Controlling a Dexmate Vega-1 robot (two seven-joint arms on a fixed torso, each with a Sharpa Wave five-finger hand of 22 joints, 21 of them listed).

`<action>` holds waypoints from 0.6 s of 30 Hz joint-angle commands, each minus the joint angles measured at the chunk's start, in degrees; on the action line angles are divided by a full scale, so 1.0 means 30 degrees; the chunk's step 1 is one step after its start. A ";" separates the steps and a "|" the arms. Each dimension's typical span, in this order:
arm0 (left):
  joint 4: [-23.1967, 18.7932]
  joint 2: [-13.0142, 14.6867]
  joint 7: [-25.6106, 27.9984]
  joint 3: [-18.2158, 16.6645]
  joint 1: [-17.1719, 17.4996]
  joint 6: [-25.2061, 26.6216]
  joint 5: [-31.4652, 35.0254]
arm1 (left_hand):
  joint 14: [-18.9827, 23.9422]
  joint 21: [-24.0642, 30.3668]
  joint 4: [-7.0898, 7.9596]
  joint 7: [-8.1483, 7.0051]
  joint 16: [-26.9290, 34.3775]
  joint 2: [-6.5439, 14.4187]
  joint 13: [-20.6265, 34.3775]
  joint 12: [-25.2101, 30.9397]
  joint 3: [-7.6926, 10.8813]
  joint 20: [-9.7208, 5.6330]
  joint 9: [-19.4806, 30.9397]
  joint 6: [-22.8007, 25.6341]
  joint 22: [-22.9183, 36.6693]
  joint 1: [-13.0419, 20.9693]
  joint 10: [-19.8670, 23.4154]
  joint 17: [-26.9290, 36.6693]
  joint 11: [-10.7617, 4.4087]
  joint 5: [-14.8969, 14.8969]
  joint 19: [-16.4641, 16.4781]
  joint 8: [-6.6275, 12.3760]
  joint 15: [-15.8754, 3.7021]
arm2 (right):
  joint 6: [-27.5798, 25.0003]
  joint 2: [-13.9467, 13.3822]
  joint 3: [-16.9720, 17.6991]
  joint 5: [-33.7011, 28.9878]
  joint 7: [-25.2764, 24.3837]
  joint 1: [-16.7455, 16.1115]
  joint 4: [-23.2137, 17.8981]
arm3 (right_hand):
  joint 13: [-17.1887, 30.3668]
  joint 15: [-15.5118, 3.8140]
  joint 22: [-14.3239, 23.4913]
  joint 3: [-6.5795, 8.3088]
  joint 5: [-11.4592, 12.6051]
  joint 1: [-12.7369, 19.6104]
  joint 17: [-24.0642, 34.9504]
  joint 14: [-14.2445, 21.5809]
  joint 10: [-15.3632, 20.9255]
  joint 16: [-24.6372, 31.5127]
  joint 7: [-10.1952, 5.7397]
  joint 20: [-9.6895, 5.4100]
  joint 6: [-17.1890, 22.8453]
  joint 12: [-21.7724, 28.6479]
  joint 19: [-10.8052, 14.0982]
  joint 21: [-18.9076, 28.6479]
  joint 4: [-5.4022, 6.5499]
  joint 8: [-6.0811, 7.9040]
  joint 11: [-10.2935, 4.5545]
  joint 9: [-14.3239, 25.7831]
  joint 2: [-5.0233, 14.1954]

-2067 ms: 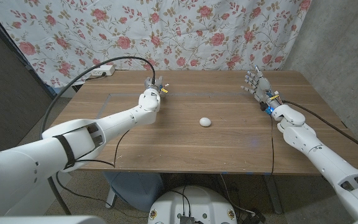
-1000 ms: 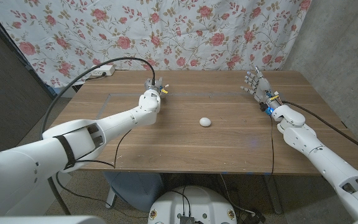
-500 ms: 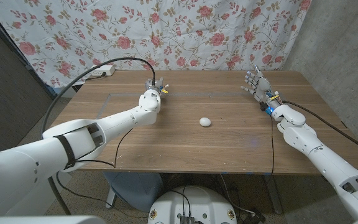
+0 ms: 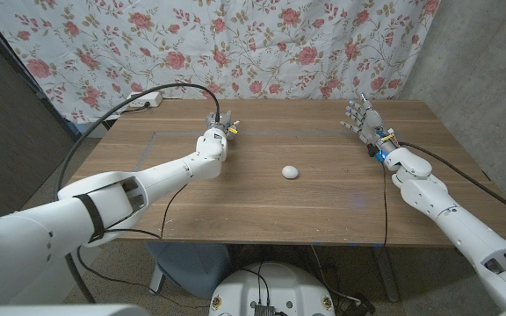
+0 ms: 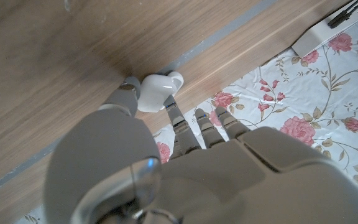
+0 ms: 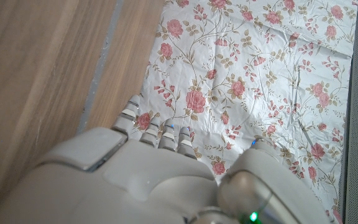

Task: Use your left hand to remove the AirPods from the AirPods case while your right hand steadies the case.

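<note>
The white rounded AirPods case (image 4: 290,172) lies alone in the middle of the wooden table (image 4: 323,211). My left hand (image 4: 217,125) is low at the back of the table, well to the left of the case. In the left wrist view its thumb and a finger pinch a small white AirPod (image 5: 157,92) just above the wood. My right hand (image 4: 364,117) stands at the back right with its fingers spread and nothing in it, far from the case. In the right wrist view, my right hand (image 6: 148,168) has only its back and fingertips in sight.
A white power strip (image 4: 139,99) lies at the table's back left corner, with a black cable (image 4: 104,118) arching past it from my left wrist. A floral cloth (image 4: 262,44) hangs behind the table. A thin grey line (image 4: 279,133) runs across the back of the tabletop.
The black cable at the back left has shifted slightly. The hands and the case stay where they were.
</note>
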 commanded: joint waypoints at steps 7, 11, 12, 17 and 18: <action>-0.0611 0.0295 -0.0849 0.0003 0.0074 0.0159 0.0074 | -0.0362 0.0022 0.0206 -0.0589 -0.0227 -0.0628 0.0737 -0.0113 -0.0540 -0.0127 0.0055 0.0127 0.0044 0.0013 -0.0789 0.0093 -0.0013 0.0025 0.0030 -0.0062 0.0086 | -0.0066 -0.0164 0.0077 0.0072 -0.0137 -0.0353 -0.0451 | 0.0000 -0.0036 0.0044 0.0050 -0.0015 -0.0047 0.0030 -0.0137 0.0030 0.0137 -0.0027 0.0019 0.0174 0.0067 -0.0140 -0.0018 -0.0155 0.0084 0.0049 0.0090 0.0169; -0.0678 0.0331 -0.0655 0.0021 0.0172 0.0105 0.0203 | -0.0680 0.0012 0.0340 -0.0662 -0.0259 -0.0899 0.0808 -0.0479 -0.0862 -0.0079 0.0049 -0.0004 0.0058 -0.0333 -0.1441 0.0112 0.0163 0.0019 -0.0073 -0.0149 0.0277 | -0.0076 -0.0174 0.0108 0.0125 -0.0151 -0.0421 -0.0532 | 0.0000 -0.0049 0.0044 0.0050 -0.0015 -0.0052 0.0029 -0.0133 0.0020 0.0143 -0.0051 0.0026 0.0192 0.0063 -0.0145 -0.0020 -0.0158 0.0089 0.0074 0.0090 0.0179; -0.0659 0.0291 -0.0649 0.0059 0.0183 0.0228 0.0283 | -0.0664 0.0014 0.0362 -0.0684 -0.0245 -0.0933 0.0814 -0.0500 -0.0903 -0.0094 0.0049 0.0003 0.0059 -0.0389 -0.1468 0.0114 0.0143 0.0013 -0.0074 -0.0149 0.0255 | -0.0067 -0.0178 0.0109 0.0136 -0.0118 -0.0426 -0.0531 | 0.0000 -0.0040 0.0044 0.0048 -0.0015 -0.0055 0.0029 -0.0129 0.0024 0.0145 -0.0053 0.0027 0.0190 0.0065 -0.0144 -0.0020 -0.0158 0.0088 0.0043 0.0090 0.0181; -0.0655 0.0224 -0.0492 -0.0108 0.0262 0.0212 0.0193 | -0.0694 0.0020 0.0687 -0.0681 -0.0178 -0.1208 0.0888 -0.0559 -0.1371 0.0042 0.0043 0.0019 0.0073 -0.1162 -0.1433 0.0151 0.0192 -0.0106 -0.0126 -0.0172 0.0236 | -0.0095 -0.0193 0.0126 0.0184 -0.0109 -0.0479 -0.0592 | -0.0001 -0.0040 0.0044 0.0060 -0.0010 -0.0054 0.0027 -0.0114 0.0030 0.0157 -0.0050 0.0026 0.0182 0.0068 -0.0129 -0.0014 -0.0161 0.0082 0.0038 0.0090 0.0218; -0.0564 0.0176 -0.0409 -0.0025 0.0238 0.0267 0.0318 | -0.0808 0.0024 0.0932 -0.0468 -0.0170 -0.1185 0.0936 -0.0641 -0.1593 0.0239 0.0045 -0.0064 0.0083 -0.1649 -0.1566 0.0186 0.0353 -0.0195 -0.0160 -0.0212 0.0468 | -0.0091 -0.0196 0.0131 0.0203 -0.0082 -0.0491 -0.0597 | -0.0001 -0.0047 0.0044 0.0063 -0.0009 -0.0050 0.0025 -0.0119 0.0017 0.0156 -0.0052 0.0028 0.0184 0.0062 -0.0131 -0.0015 -0.0166 0.0082 0.0114 0.0090 0.0226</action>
